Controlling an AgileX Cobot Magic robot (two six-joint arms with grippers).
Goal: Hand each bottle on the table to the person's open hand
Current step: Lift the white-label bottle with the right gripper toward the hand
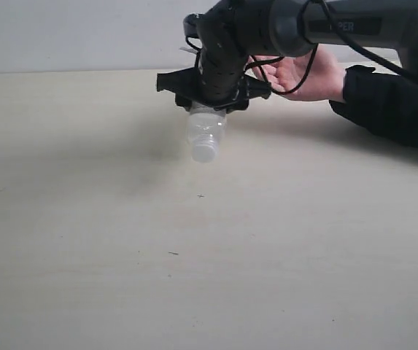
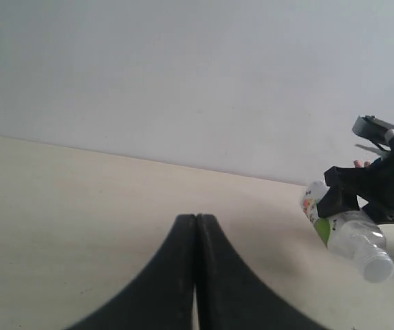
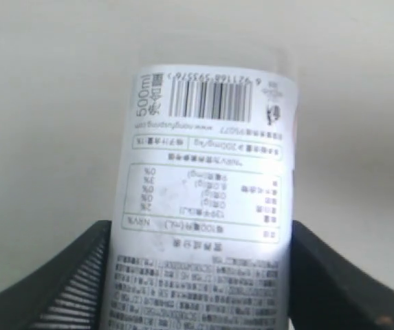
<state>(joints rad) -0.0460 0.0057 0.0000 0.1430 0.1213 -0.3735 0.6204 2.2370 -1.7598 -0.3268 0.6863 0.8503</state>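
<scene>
Bottle [image 1: 205, 131] w/ a white cap [image 1: 204, 152] is clamped in my right gripper [image 1: 210, 102], up off the table [image 1: 121, 262]. It's tilted, cap end lowest and aimed toward the exterior cam. A soft shadow lies on the tabletop below it.

Right wrist cam: the label [image 3: 207, 206] w/ barcode and small print fills the gap. My two black fingers [image 3: 62, 285] press on it, one each side, so the jaws are closed on the bottle body at about bottle width.

The person's open hand [image 1: 305, 73] is palm up and bare, wrist in a black sleeve [image 1: 391, 106]. It's just beside my right gripper, at the far right edge of the table. My arm crosses in front of it in the exterior view. The bottle's base end is hidden behind the gripper, so I can't tell if it touches the palm.

My left gripper [image 2: 195, 275] is well apart from all that, well up over bare tabletop. Its jaws are fully together, pad against pad, w/ nothing between them. From that cam the bottle's label shows green and white. The pale wall [image 2: 183, 75] stands behind the table's far edge.
</scene>
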